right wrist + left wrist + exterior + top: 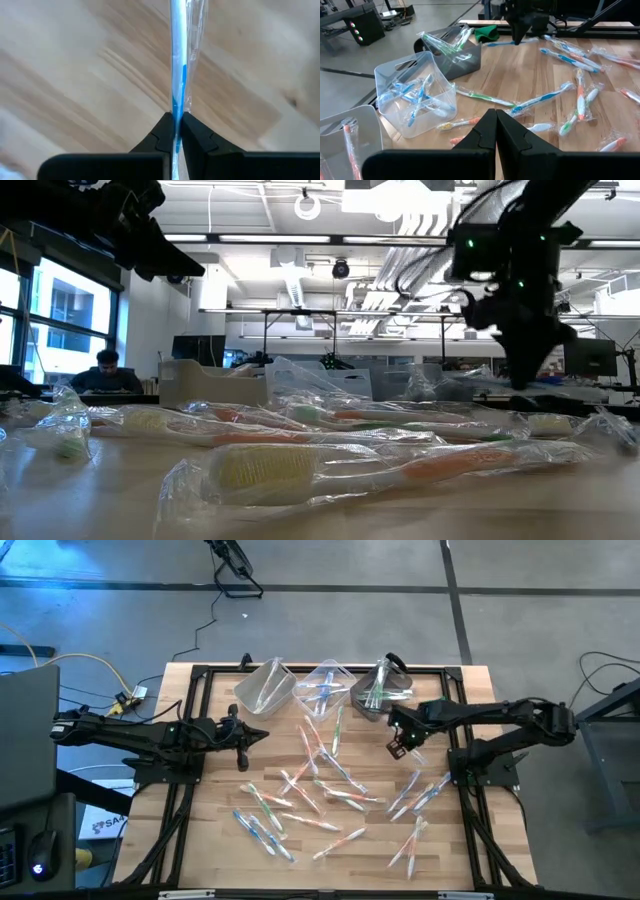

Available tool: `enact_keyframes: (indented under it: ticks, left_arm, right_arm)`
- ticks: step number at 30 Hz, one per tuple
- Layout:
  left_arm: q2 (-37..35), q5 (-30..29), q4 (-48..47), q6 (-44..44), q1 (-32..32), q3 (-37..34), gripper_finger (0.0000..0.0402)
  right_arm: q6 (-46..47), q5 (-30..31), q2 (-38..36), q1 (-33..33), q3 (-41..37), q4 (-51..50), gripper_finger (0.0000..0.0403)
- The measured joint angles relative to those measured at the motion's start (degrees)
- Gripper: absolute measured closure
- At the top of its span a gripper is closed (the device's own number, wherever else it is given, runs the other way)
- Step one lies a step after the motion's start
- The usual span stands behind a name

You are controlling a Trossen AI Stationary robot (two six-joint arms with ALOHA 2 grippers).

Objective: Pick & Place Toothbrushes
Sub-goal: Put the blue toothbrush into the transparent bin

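Observation:
Several wrapped toothbrushes [320,780] lie scattered flat on the wooden table [200,840]. Three bins stand at the far edge: a clear one [263,690] with an orange brush, a clear one [325,683] with blue brushes, and a dark one [380,692] with green brushes. My right gripper [400,745] hangs over the table's right middle, in front of the dark bin, shut on a blue-and-white toothbrush [500,43]. My left gripper [262,735] waits shut and empty over the left side, near the clear bins. My right gripper pinches the blue-and-white toothbrush, wrapper and all, at the blue stretch of its handle [176,102] between its two fingers. The fingers [518,31] come from above, pointing down, and lie across the brush. The brush sits about level, lifted clear of the table.
A small green object [487,34] lies beside the dark bin at the far edge. Loose brushes cover the middle and near part of the table. A bare strip of wood shows on the left [215,790]. A person sits far off in the room [105,370].

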Motion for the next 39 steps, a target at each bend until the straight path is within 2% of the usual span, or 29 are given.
enact_keyframes:
  ticks: [5,8,12,16,21,24,28,32,36,39]
  left_arm:
    - [0.0,0.0,-0.2,-0.6,0.0,0.0,0.0402]
    - [0.0,0.4,-0.3,-5.5,0.0,0.0,0.0402]
    - [0.0,1.7,-0.4,-8.4,0.0,0.0,0.0402]
    - [0.0,-1.9,1.0,-7.4,0.0,0.0,0.0401]
    - [0.0,-5.5,0.9,-4.2,0.0,0.0,0.0402]
    - [0.0,-8.3,0.9,-1.5,0.0,0.0,0.0402]
    - [0.0,-10.3,1.1,-1.4,0.0,0.0,0.0402]
    - [0.0,-10.5,3.3,-1.4,0.0,0.0,0.0402]
    - [0.0,-10.6,6.5,-1.5,0.0,0.0,0.0391]
    - [0.6,-11.1,8.1,-1.5,0.0,0.0,0.0362]
  right_arm:
    - [-6.5,-2.6,-2.1,0.0,1.6,1.0,0.039]
    - [-9.6,-2.9,-3.3,0.0,1.6,3.4,0.039]
    - [-12.1,-0.6,-3.9,0.0,1.7,11.2,0.039]
    - [-16.1,-0.5,-3.9,0.0,1.7,20.0,0.039]
    - [-19.3,11.8,-3.9,1.4,1.7,30.8,0.039]
    - [-19.2,15.3,-3.9,2.1,1.7,40.3,0.039]
    - [-23.2,14.7,-2.8,3.9,1.9,54.6,0.039]
    - [-28.1,9.5,-0.9,4.7,1.9,65.6,0.039]
    - [-30.6,8.1,1.3,4.6,1.9,70.6,0.039]
    - [-30.9,8.1,2.9,4.4,1.8,70.8,0.039]
